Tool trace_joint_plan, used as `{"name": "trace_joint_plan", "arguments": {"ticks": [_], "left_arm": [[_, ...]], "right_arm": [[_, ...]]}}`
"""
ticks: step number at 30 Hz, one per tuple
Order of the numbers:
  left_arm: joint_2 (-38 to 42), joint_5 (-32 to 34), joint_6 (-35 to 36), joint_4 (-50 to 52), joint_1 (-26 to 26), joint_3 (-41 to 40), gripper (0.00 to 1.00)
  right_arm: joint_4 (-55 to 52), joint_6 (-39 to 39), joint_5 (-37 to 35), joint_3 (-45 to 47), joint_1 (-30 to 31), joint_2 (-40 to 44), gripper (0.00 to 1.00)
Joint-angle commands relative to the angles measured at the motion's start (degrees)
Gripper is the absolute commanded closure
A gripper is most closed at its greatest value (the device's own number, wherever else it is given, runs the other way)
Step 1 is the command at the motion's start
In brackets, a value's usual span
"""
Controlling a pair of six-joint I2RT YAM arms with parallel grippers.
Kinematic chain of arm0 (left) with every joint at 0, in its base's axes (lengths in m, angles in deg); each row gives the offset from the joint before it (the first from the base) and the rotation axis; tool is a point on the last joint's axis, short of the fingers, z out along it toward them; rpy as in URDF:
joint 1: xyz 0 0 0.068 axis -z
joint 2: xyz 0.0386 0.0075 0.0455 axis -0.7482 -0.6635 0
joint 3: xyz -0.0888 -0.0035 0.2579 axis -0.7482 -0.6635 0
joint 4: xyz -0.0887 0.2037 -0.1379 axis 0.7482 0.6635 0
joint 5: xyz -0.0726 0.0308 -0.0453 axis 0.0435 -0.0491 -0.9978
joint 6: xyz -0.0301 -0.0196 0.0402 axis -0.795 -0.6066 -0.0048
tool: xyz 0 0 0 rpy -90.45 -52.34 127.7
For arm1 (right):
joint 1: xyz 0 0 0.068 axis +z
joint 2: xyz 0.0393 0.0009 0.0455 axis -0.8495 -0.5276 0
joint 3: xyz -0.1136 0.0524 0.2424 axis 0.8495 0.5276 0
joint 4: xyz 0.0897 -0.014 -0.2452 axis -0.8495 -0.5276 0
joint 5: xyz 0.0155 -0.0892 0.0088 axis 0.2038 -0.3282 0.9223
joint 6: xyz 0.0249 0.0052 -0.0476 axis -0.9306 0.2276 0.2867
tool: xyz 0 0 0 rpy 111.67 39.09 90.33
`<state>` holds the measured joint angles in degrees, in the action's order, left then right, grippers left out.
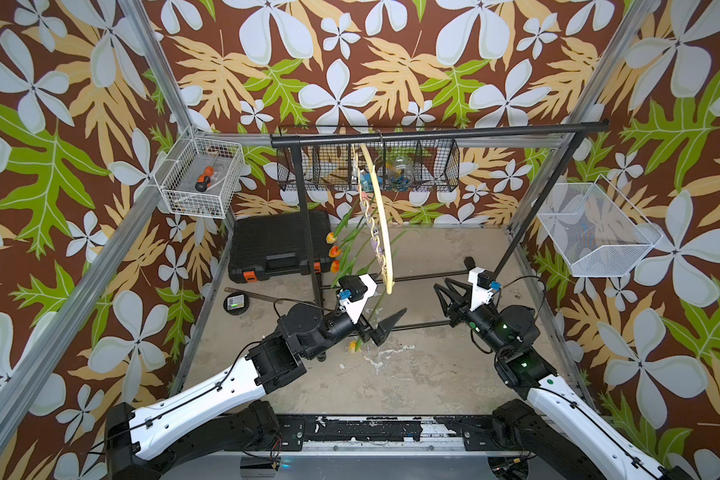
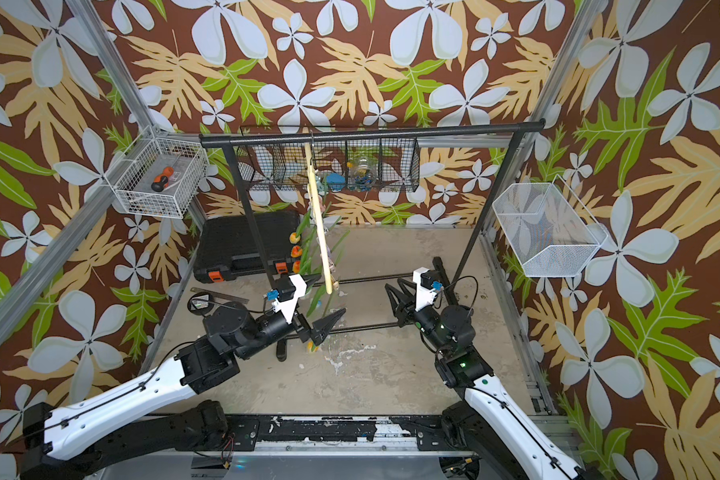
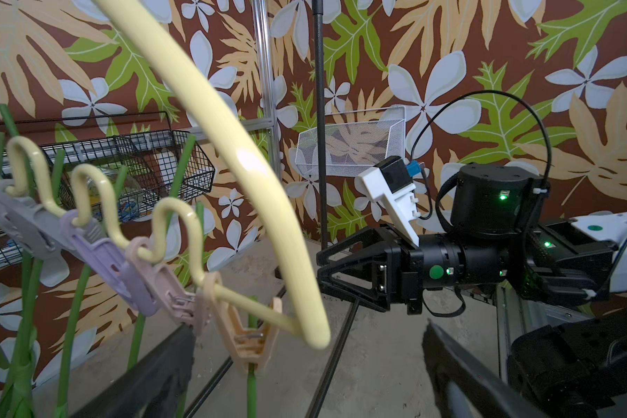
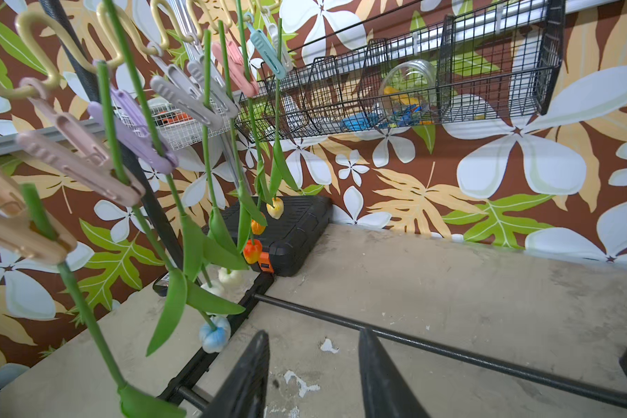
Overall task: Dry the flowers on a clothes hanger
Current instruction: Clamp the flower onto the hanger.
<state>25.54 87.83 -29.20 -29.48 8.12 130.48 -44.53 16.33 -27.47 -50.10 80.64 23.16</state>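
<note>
The cream clothes hanger (image 1: 382,216) (image 2: 320,232) hangs edge-on from the black rail, its wavy bar (image 3: 87,177) (image 4: 33,25) carrying pastel clothespins. Several flowers (image 1: 332,251) (image 2: 295,249) (image 4: 252,250) hang head-down from the pins on green stems. The nearest peach pin (image 3: 248,336) grips a stem (image 3: 250,391). My left gripper (image 1: 385,306) (image 2: 324,300) (image 3: 304,372) is open wide by the hanger's lower end. That stem stands between its jaws, untouched. An orange-yellow head (image 1: 353,345) hangs below it. My right gripper (image 1: 447,296) (image 2: 395,296) (image 4: 314,362) is open and empty, right of the hanger.
The black garment rack (image 1: 433,134) spans the back, its base rods (image 1: 425,274) lying on the table. A black tool case (image 1: 275,245) sits back left. A white wire basket (image 1: 202,178), a black mesh basket (image 1: 416,168) and a white mesh basket (image 1: 595,232) hang on the walls.
</note>
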Motion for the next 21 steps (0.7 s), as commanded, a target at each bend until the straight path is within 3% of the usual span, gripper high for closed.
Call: {"name": "trace_joint_plan", "arguments": {"ticks": [1, 10, 17, 21], "left_arm": [[1.9, -0.5, 0.3, 2.6, -0.1, 0.0, 0.0], [2.2, -3.3, 0.5, 6.9, -0.1, 3.8, 0.0], [4.2, 8.1, -0.1, 7.8, -0.2, 3.2, 0.0], [5.4, 18.0, -2.2, 8.5, -1.6, 2.7, 0.0]], "right_arm": [[0.0, -0.8, 1.4, -0.8, -0.6, -0.7, 0.58], [-0.2, -1.5, 2.5, -1.7, -1.1, -1.7, 0.58], [-2.1, -0.9, 1.8, -2.2, -2.2, -0.7, 0.58], [-4.6, 0.0, 0.1, -3.1, -3.4, -0.8, 0.58]]}}
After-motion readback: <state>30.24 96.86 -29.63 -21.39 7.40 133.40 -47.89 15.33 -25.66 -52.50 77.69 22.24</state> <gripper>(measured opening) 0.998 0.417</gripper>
